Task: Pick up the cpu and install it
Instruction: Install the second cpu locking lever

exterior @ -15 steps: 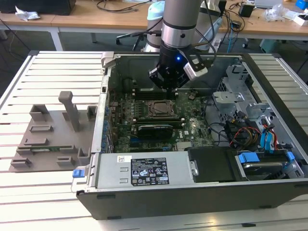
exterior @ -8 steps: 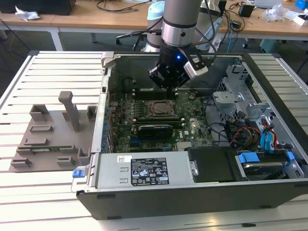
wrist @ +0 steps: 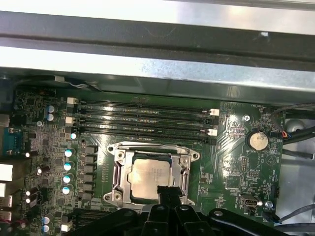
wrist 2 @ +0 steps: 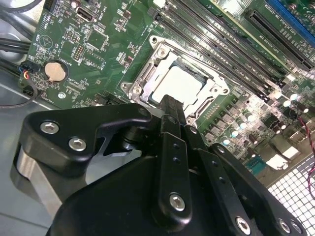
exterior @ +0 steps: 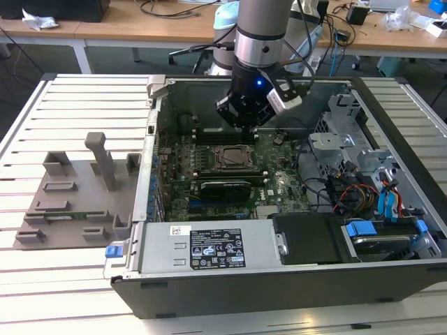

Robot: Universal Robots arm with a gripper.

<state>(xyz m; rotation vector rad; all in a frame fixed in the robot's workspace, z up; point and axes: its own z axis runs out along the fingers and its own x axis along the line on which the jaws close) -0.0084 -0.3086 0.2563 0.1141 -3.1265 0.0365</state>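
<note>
Right now my gripper (exterior: pixel 244 120) hangs over the open computer case (exterior: pixel 279 279), above the motherboard's (exterior: pixel 279 178) far part, just beyond the socket (exterior: pixel 232 158) as the exterior view has it. Cpu (wrist: pixel 153 178) sits flat in that socket, pale metal top up, framed by the metal bracket; also seen in the second wrist view (wrist 2: pixel 178 84). Not gripping it. In both wrist views my black fingers (wrist: pixel 169 192) come to one narrow tip, jaws pressed together with nothing between them, tip overlapping the chip's edge in the picture; can't tell if touching or above it. Second wrist view has the gripper (wrist 2: pixel 170 104) tip at the socket's edge. Memory slots (wrist: pixel 142 119) run beside the socket, coin battery (wrist: pixel 257 141) off to one side of the board. Grey fixture plate (exterior: pixel 77 199) with upright posts lies on the slatted table (exterior: pixel 42 125), on the exterior view's left, close beside the case. Drive bay with blue cables (exterior: pixel 387 202) on the exterior view's right inside the case.
</note>
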